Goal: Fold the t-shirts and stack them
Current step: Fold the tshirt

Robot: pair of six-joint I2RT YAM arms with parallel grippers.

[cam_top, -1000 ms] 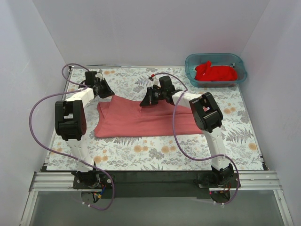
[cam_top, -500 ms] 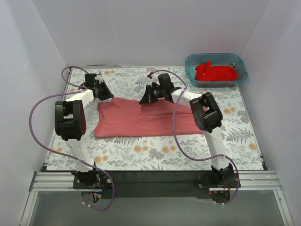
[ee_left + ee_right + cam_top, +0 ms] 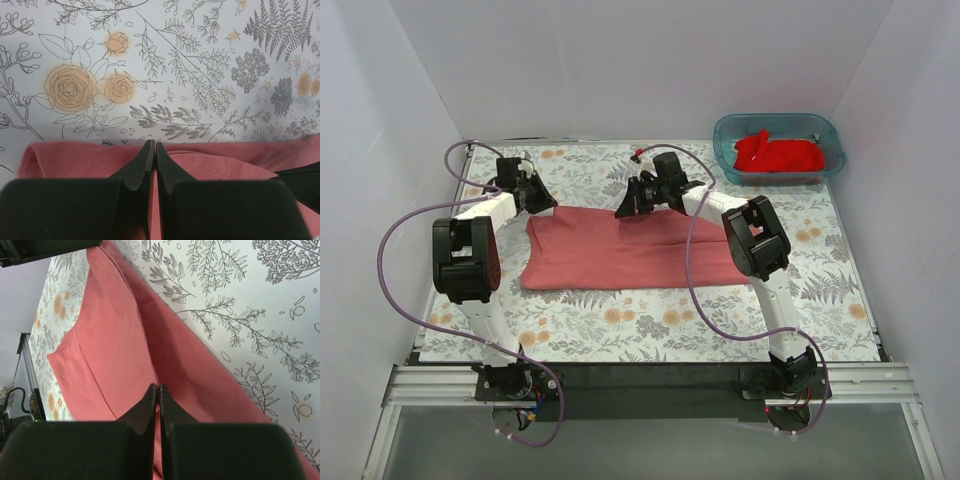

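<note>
The dusty salmon-red t-shirt [image 3: 620,250] lies partly folded on the flowered tabletop. My left gripper [image 3: 542,203] is shut on the shirt's far left corner; in the left wrist view the jaws [image 3: 151,146] meet at the cloth's far edge [image 3: 225,162]. My right gripper [image 3: 623,210] is shut on a raised fold at the middle of the far edge; in the right wrist view the tips [image 3: 156,388] pinch a ridge of the cloth [image 3: 105,340]. The brighter red t-shirt [image 3: 778,153] lies crumpled in the tub.
The teal plastic tub [image 3: 775,117] stands at the far right corner. White walls close the table on three sides. Purple cables loop from both arms over the table's left side and middle. The table's black front rail [image 3: 640,375] lies near the bases.
Both grippers have moved only a little, still shut on the salmon shirt's far edge, which has shifted slightly with them.
</note>
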